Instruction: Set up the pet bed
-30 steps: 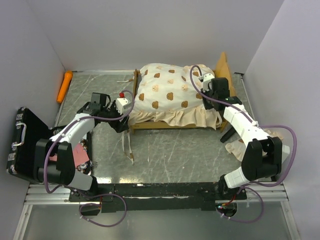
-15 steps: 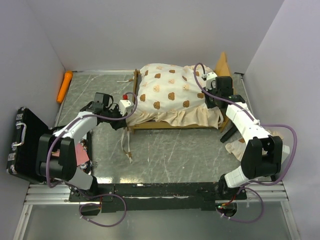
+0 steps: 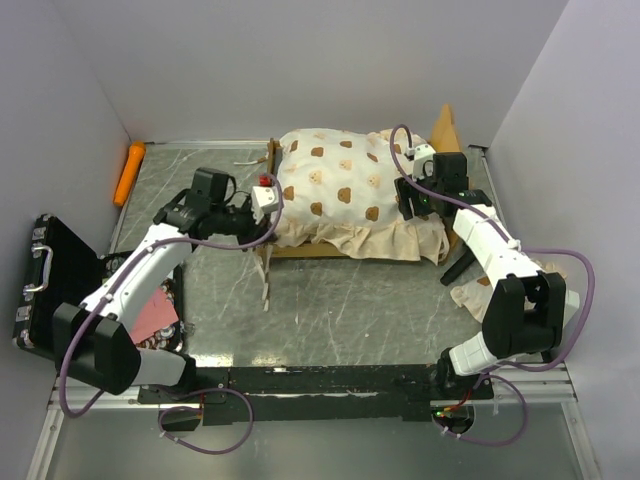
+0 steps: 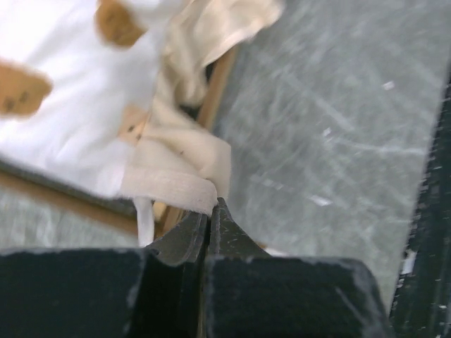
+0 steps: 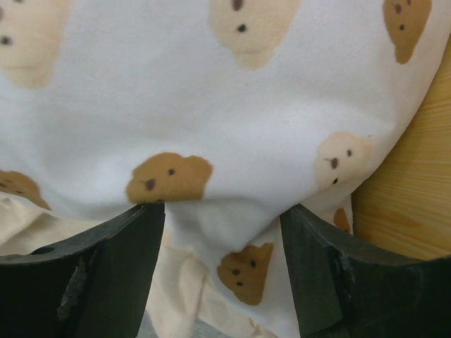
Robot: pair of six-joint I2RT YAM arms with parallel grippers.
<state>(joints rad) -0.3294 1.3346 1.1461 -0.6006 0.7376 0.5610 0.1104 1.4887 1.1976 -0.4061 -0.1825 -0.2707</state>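
- The table (image 3: 330, 310) is seen filling the middle of the overhead view; the pet bed (image 3: 300, 251) is set across its upper centre, with the headboard (image 3: 446, 132) at the upper right.
- The mattress (image 3: 335, 185) is already laid on the frame, but it is bunched high and its ruffle (image 3: 345, 235) is spilled over the near rail. The task is judged partly done: the mattress is still to be flattened and squared.
- A cream cloth (image 3: 466, 296), possibly the pillow, is left on the table at the right of the overhead view, apart from the bed and half hidden by the right arm. Its placing is judged outstanding.
- The right gripper (image 5: 222, 232) is held at the mattress's headboard end with its jaws released and spread wide. The bear-print fabric is seen bulging between and beyond them, and nothing is gripped.
- The left gripper (image 4: 209, 215) is clenched at the bed's foot corner, left of centre in the overhead view. A corner of the ruffle is seen meeting its tips and is judged pinched there, with the wooden rail just beyond.
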